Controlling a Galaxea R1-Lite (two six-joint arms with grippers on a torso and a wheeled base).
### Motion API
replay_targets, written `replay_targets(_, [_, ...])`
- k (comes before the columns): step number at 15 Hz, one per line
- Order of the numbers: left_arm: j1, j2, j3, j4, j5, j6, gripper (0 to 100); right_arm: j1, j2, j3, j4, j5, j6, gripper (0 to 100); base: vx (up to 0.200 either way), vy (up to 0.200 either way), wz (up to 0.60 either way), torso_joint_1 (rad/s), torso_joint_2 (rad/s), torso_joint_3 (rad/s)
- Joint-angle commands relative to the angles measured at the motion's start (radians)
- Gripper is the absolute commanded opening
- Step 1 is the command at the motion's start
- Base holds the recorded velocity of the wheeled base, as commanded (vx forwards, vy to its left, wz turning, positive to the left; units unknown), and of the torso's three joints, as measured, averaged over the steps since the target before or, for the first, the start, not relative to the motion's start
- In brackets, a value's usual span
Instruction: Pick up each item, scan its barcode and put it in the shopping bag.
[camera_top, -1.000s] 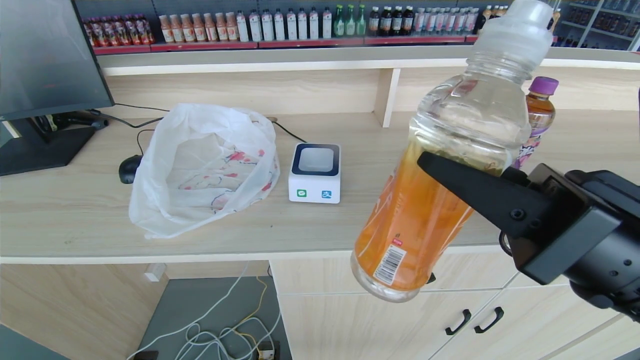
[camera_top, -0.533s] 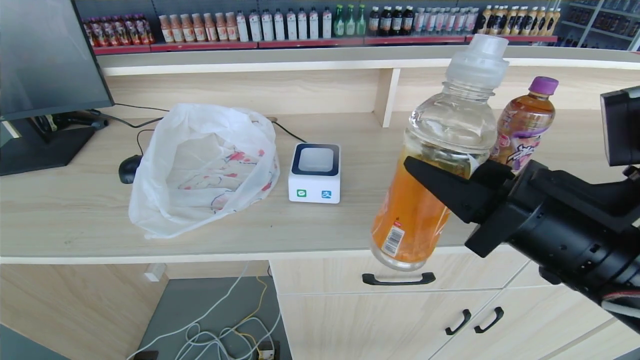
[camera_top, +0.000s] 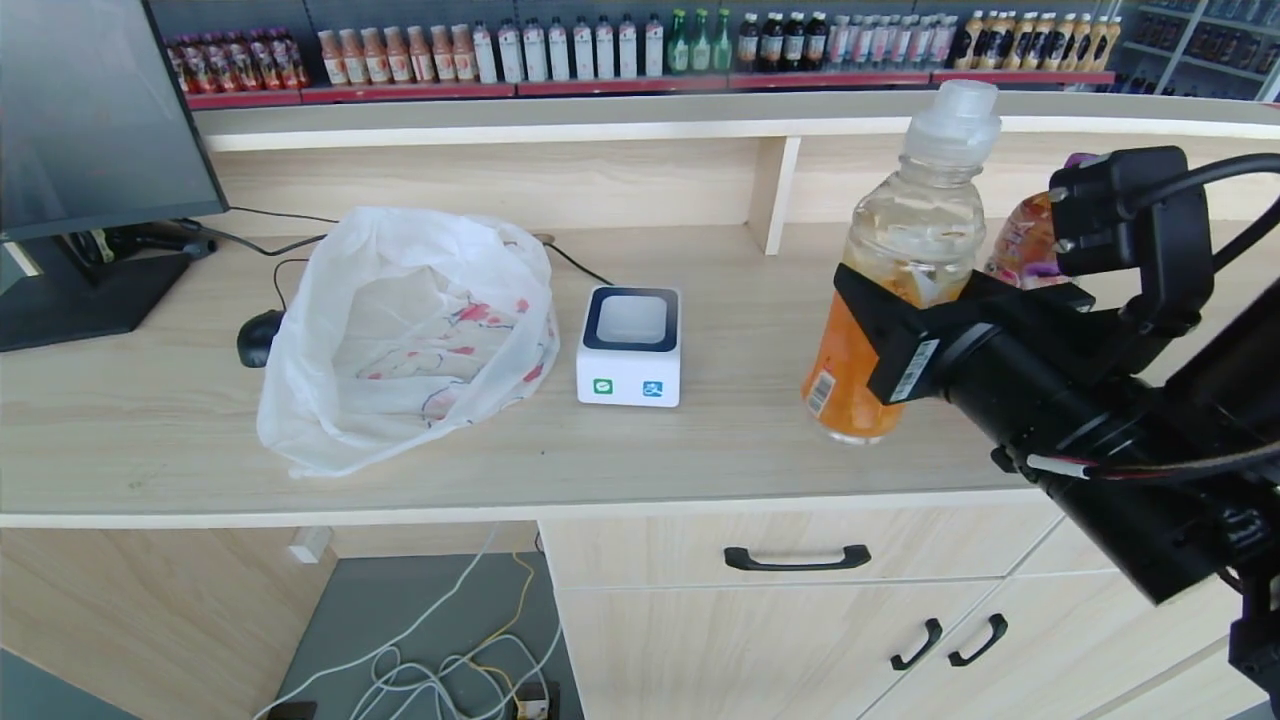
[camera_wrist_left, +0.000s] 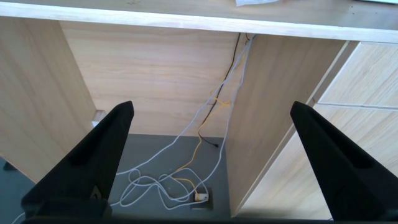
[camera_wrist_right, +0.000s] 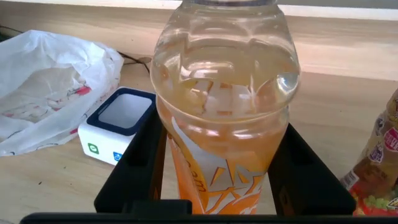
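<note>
Right claw (camera_top: 890, 330): clamped on drink bottle (camera_top: 848, 372), right of centre.
Left claw (camera_wrist_left: 211, 112): fingers apart, empty.
Bottle: clear smooth plastic, orange label, barcode low on its side.
Scanner (camera_top: 630, 345): white box, centre frame.
Bag (camera_top: 400, 340): thin crinkled plastic, left of centre, open.
Progress: likely unscanned, unbagged; purple-capped bottle (camera_top: 1020, 245) waits behind.

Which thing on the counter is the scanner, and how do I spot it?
Look at the long wooden counter. Near its middle, just right of the white plastic bag and left of the orange bottle, sits the scanner. It is the only small white box, with a dark-rimmed window on top and two coloured squares on its front.
</note>
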Motion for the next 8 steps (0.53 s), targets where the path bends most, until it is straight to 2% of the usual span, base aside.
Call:
replay_targets(1, [0.000, 0.000, 0.000, 0.000, 0.001, 0.000, 100, 0.003, 0.010, -0.014, 0.002, -0.013, -0.010, 0, 0.000, 0.000, 0.00, 0.000, 0.00, 0.000])
replay_targets(3, [0.000, 0.000, 0.000, 0.000, 0.000, 0.006, 100, 0.003, 0.015, -0.010, -0.040, -0.022, -0.068, 0, 0.000, 0.000, 0.00, 0.000, 0.00, 0.000])
replay_targets(8, [0.000, 0.000, 0.000, 0.000, 0.000, 0.006, 100, 0.003, 0.041, -0.020, -0.072, -0.022, -0.090, 0, 0.000, 0.000, 0.00, 0.000, 0.00, 0.000])
